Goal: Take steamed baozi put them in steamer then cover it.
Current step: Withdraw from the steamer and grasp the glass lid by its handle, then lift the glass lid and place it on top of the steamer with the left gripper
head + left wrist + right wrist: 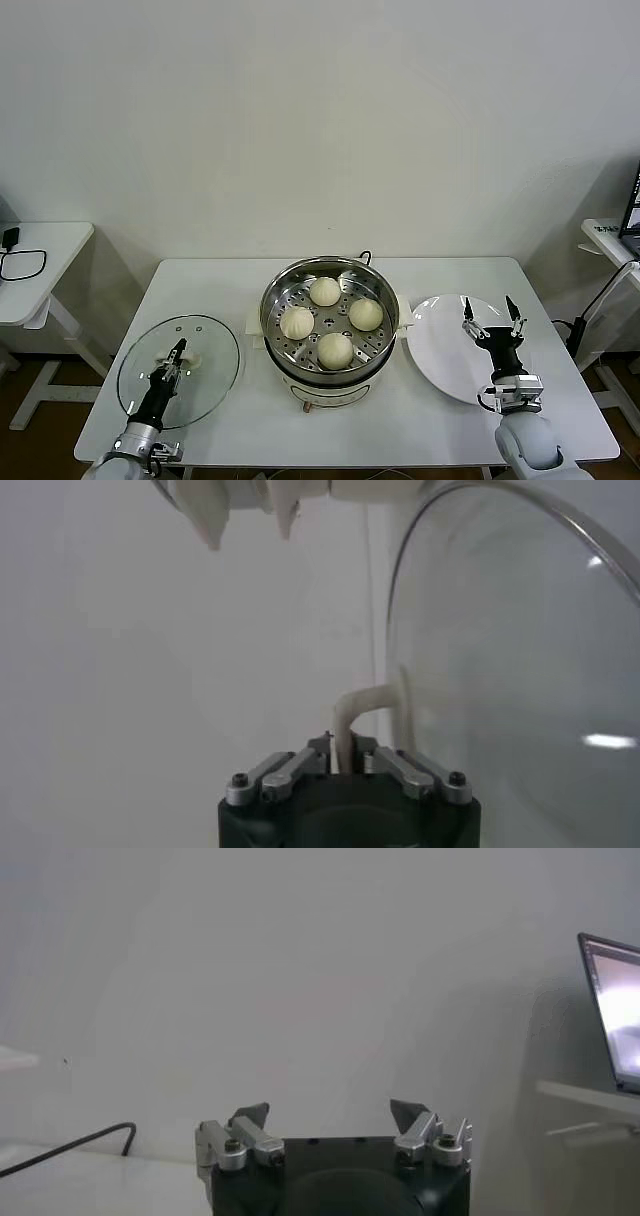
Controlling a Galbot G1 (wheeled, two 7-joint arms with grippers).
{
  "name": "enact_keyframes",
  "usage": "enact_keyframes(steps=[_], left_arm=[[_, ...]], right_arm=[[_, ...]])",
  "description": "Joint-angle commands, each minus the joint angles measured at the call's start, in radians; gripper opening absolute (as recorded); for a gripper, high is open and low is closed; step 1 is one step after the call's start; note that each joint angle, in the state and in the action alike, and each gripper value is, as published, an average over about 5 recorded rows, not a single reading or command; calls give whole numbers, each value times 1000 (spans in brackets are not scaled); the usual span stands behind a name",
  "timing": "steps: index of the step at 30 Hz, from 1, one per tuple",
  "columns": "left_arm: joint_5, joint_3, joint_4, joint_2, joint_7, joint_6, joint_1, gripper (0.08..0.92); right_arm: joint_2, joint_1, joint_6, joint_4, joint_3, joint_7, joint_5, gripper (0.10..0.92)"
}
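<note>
1. Leftmost on the white table [420, 420], the round glass lid [205, 345] is seen lying flat, well apart from nothing but just beside the steamer.
2. Directly over it, the left gripper [177, 352] is found closed on the lid's white handle [352, 712], which is pinched between the narrow jaws in the left wrist view.
3. At the table's middle, the steamer [275, 300] is uncovered, and the four steamed baozi [336, 350] are seen resting on its perforated tray, near one another.
4. Just right of the steamer, a flat white plate [440, 350] is seen.
5. Above the plate's right part, the right gripper [490, 320] is held with its jaws spread wide and nothing between them.
</note>
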Motion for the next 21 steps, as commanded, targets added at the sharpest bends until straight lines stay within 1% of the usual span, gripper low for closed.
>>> enact_keyframes(steps=[1,7,11,13,16,18,21], left_arm=[[-115,-62,-232,72,51,52,45,194],[-190,-97,-496,120,163,149,35,194],[-173,-53,-661,126,257,221,-7,194],[-169,2,-739,124,307,264,-20,194],[-172,126,-838,112,378,346,-33,194],[-164,228,-873,93,412,403,-51,194],[-129,384,-883,50,460,481,-92,194]], right_arm=[[15,-32,4,4,4,-14,-4,823],[42,-82,10,7,7,-33,-8,823],[66,-109,23,8,16,-44,-17,823],[76,-117,28,8,22,-47,-20,823],[83,-123,36,0,29,-50,-24,823],[84,-124,40,-9,31,-51,-29,823],[89,-126,41,-19,32,-50,-35,823]])
